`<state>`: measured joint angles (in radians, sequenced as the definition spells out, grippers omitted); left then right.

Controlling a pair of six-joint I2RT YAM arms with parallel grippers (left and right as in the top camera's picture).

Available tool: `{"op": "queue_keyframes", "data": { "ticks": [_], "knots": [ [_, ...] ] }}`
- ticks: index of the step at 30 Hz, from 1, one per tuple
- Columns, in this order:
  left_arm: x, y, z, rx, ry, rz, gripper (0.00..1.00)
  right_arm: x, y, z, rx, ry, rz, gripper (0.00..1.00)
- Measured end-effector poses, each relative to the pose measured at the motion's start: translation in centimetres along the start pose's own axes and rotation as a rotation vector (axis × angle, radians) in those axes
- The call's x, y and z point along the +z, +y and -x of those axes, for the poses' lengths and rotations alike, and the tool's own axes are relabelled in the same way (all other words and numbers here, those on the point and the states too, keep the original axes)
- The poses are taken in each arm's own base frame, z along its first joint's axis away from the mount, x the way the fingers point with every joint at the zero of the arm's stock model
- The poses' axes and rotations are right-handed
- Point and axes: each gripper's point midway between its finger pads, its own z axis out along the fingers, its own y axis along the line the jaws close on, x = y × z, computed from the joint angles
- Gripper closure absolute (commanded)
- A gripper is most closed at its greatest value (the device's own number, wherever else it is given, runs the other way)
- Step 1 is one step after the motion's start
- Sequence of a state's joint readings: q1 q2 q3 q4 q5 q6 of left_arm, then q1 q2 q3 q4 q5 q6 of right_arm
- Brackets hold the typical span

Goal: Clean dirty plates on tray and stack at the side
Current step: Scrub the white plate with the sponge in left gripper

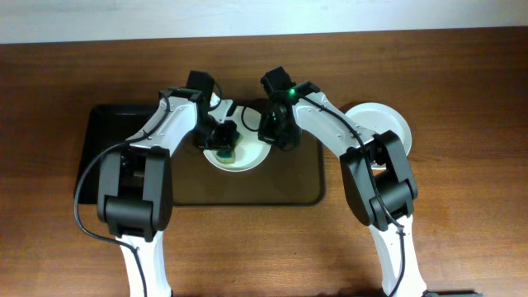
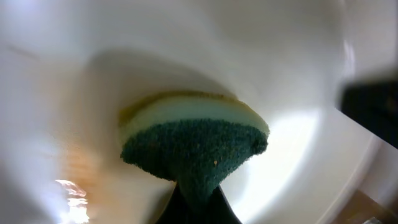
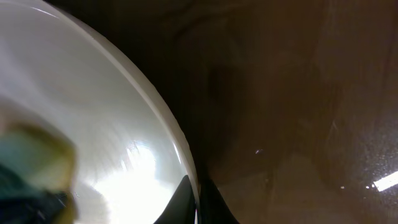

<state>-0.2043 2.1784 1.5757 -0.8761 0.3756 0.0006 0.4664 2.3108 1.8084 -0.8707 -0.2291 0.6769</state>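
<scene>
A white plate [image 1: 247, 158] lies in the middle of the dark-brown tray [image 1: 107, 157]. My left gripper [image 1: 221, 140] is shut on a green-and-yellow sponge [image 1: 224, 153] and presses it onto the plate's inside. In the left wrist view the sponge [image 2: 193, 143] is pinched between the fingertips against the plate [image 2: 280, 50], with an orange-brown smear at the left. My right gripper [image 1: 276, 136] is shut on the plate's right rim. The right wrist view shows the fingers [image 3: 198, 200] pinching the rim [image 3: 168, 124] above the tray [image 3: 280, 93]. A second white plate [image 1: 388, 122] lies on the table right of the tray.
A bit of white [image 1: 221, 105] shows behind my left arm at the tray's back edge; I cannot tell what it is. The wooden table [image 1: 462, 206] surrounds the tray. The left half of the tray holds nothing.
</scene>
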Motion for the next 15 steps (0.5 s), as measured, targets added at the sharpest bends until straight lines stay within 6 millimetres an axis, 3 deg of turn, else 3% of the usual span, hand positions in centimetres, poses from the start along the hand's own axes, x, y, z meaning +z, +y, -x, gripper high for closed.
{"op": "queue_keyframes", "data": {
  "ticks": [3, 5, 10, 15],
  "knots": [
    [0.6, -1.5, -0.1, 0.007, -0.002, -0.088, 0.99, 0.0, 0.0, 0.0, 0.000, -0.001, 0.000, 0.96],
    [0.7, -1.5, 2.0, 0.047, -0.089, -0.087, 0.99, 0.0, 0.1, 0.1, 0.002, -0.006, 0.002, 0.96],
    [0.3, -0.5, 6.2, 0.115, -0.260, 0.005, 0.99, 0.0, 0.1, 0.2, 0.003, -0.006, 0.001, 0.96],
    [0.0, 1.4, 6.8, 0.098, -0.281, 0.138, 0.99, 0.0, 0.1, 0.2, 0.002, -0.006, 0.005, 0.96]
  ]
}}
